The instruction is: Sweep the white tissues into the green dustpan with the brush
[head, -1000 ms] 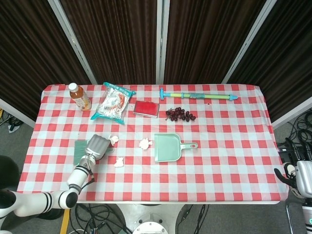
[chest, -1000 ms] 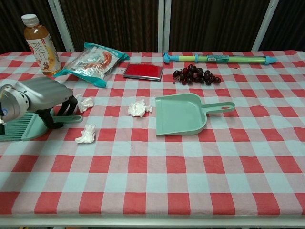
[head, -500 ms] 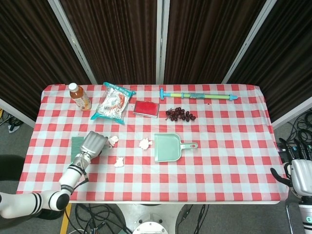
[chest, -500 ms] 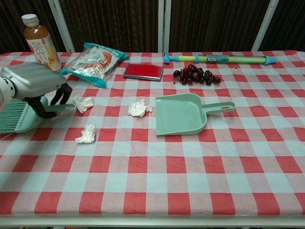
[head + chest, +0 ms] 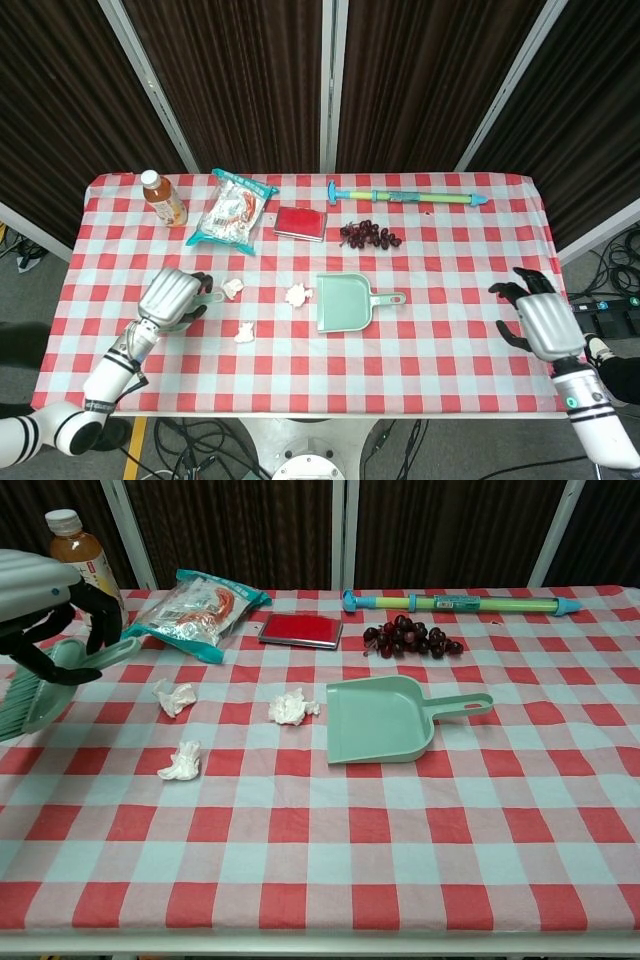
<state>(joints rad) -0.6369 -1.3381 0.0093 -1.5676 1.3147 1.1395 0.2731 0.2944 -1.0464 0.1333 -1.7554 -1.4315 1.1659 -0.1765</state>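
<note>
Gripping the brush [image 5: 45, 680] in left-hand fingers [image 5: 100, 610], hovering left of three white tissues [image 5: 176, 696], green dustpan [image 5: 380, 720] lying farther right; right hand [image 5: 545, 322] spread, empty.

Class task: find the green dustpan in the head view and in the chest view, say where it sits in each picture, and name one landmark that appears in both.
Head view: the green dustpan lies near the table's middle, handle pointing right, below the cherries.
Chest view: the green dustpan sits right of centre, handle again pointing right.
Shared landmark: the cherries, just beyond the dustpan in both views.
</note>
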